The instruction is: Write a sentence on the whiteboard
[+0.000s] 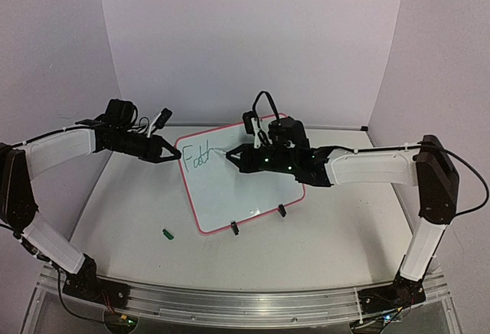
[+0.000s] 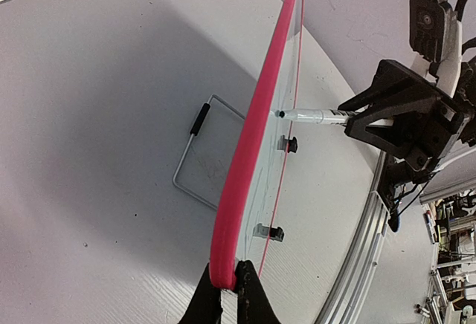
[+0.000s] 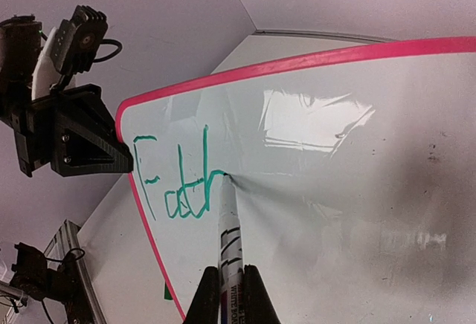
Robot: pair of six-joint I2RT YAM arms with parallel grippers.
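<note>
The whiteboard (image 1: pixel 249 188) has a pink-red rim and stands tilted at the table's middle. My left gripper (image 1: pixel 174 152) is shut on its left rim; the left wrist view shows both fingers pinching the pink edge (image 2: pixel 253 138) at the left gripper (image 2: pixel 229 283). My right gripper (image 3: pixel 229 294) is shut on a white marker (image 3: pixel 229 227). The marker's tip touches the board at the end of the word (image 3: pixel 175 183), green letters that read roughly "Fath". From above, the right gripper (image 1: pixel 232 155) sits just right of the writing (image 1: pixel 197 155).
A small green cap (image 1: pixel 168 234) lies on the table in front of the board's left corner. Two black clip feet (image 1: pixel 235 228) (image 1: pixel 282 211) sit on the board's near edge. A wire stand (image 2: pixel 195 153) lies behind the board. A metal rail (image 1: pixel 245 303) runs along the near table edge.
</note>
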